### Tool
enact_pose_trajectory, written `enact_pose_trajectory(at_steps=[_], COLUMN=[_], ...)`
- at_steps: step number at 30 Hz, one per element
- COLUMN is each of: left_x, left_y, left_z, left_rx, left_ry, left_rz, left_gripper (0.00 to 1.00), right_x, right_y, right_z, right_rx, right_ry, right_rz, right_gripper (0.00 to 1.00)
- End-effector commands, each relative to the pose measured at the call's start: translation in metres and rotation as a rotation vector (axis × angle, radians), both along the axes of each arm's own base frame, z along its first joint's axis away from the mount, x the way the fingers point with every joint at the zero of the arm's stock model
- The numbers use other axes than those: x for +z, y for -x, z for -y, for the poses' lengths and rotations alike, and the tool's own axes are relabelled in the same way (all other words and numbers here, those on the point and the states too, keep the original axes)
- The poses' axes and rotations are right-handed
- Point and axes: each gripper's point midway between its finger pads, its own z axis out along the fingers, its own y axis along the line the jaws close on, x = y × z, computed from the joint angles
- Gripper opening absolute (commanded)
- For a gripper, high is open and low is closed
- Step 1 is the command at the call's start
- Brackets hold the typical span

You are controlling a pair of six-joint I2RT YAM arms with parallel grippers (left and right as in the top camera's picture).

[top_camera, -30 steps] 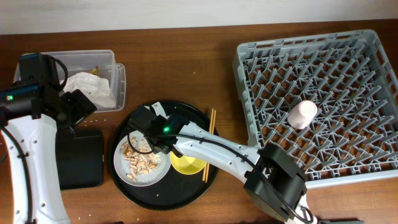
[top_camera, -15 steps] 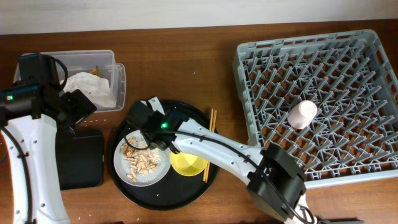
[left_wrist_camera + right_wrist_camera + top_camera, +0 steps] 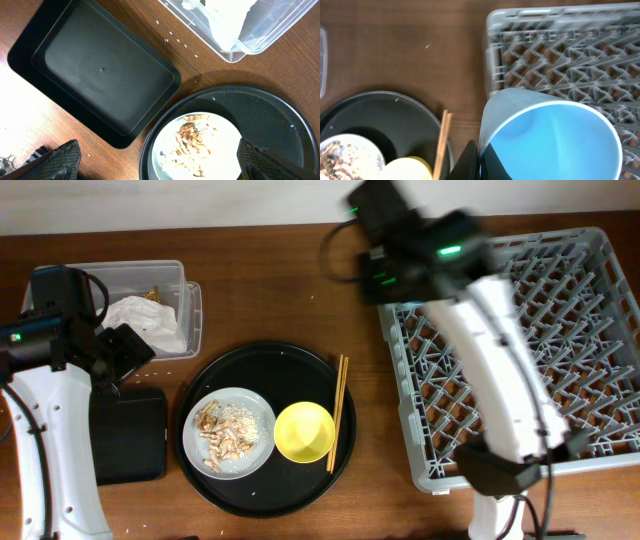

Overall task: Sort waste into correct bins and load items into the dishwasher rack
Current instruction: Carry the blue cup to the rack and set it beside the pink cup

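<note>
- Brown wooden tabletop (image 3: 270,290): a bare strip lies between the round black tray (image 3: 290,365) and the rack.
- Large square grey plastic rack (image 3: 600,280): at the right side.
- Right arm: high over the rack's back-left corner. The right gripper (image 3: 479,160) is clamped on the rim of the small light-blue cup (image 3: 555,135).
- Left arm: at the left side, near the flat black rectangular tray (image 3: 100,75). The left gripper (image 3: 160,162) is spread wide.

The left arm (image 3: 35,450) has a long, smooth white link topped by blocky black joint housings (image 3: 60,305), with a small green light (image 3: 14,337) and a looping black cable (image 3: 97,288). The right arm (image 3: 500,360) is built alike: white shell, black wrist block (image 3: 395,230), green light (image 3: 447,250), black lower joint (image 3: 500,470). The left gripper (image 3: 160,167) shows black fingers (image 3: 57,161) with a cross-hatched texture.
</note>
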Motion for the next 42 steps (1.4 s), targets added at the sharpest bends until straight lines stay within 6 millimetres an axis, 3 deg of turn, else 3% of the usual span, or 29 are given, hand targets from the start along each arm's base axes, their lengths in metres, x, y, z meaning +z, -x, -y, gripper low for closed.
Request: enact_pose_trajectory(at_steps=[1, 6, 13, 18, 25, 33, 42], left_x=[0.002, 0.002, 0.002, 0.002, 0.002, 0.002, 0.002], left_y=[0.001, 0.001, 0.001, 0.001, 0.001, 0.001, 0.001], left_z=[-0.001, -0.001, -0.001, -0.001, -0.001, -0.001, -0.001], left_rx=[0.015, 0.015, 0.015, 0.015, 0.015, 0.015, 0.015], left_ry=[-0.006, -0.006, -0.006, -0.006, -0.006, -0.006, -0.006], left_rz=[0.009, 0.010, 0.009, 0.009, 0.009, 0.009, 0.009], left_gripper=[0.99, 0.99, 0.99, 0.99, 0.99, 0.99, 0.99], right_x=[0.016, 0.012, -0.032, -0.050, -0.121, -0.157, -0.168], right_y=[0.004, 0.014, 0.046, 0.057, 0.090, 0.106, 0.099], right_z=[0.021, 0.049, 0.053, 0.053, 0.088, 0.118, 0.126], right_rx=[0.085, 0.119, 0.250, 0.327, 0.242, 0.165, 0.140], right_ry=[-0.156, -0.401, -0.638, -1.010, -1.257, -1.299, -1.286], right_rz=[-0.027, -0.123, -0.316, -0.339, -0.327, -0.231, -0.219], right_gripper=[0.04, 0.04, 0.04, 0.04, 0.04, 0.04, 0.04])
